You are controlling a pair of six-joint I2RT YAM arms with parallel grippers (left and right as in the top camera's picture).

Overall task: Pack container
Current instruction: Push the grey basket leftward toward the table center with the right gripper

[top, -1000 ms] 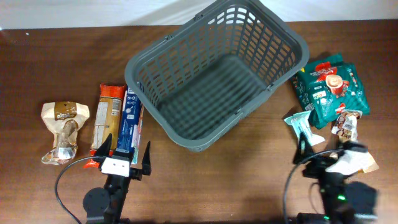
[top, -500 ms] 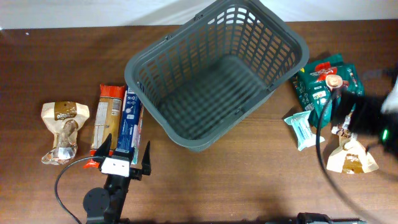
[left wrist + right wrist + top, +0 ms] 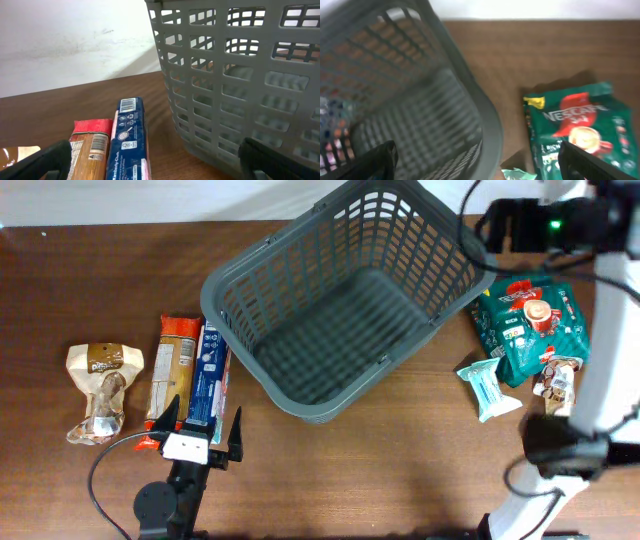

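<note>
The dark grey lattice basket stands empty at the table's middle, tilted in plan. It also shows in the left wrist view and the right wrist view. My right gripper is open and empty, raised above the basket's far right rim. A green Nescafe packet lies right of the basket and shows in the right wrist view. My left gripper is open and empty at the front left, just in front of a blue packet and an orange-brown packet.
A beige snack bag lies at the far left. A pale teal packet and a small brown packet lie right of the basket. My right arm stretches over the right-hand packets.
My right arm has swung from the front right of the table up to the far right, above the basket's rim. The left arm and the packets have not moved.
</note>
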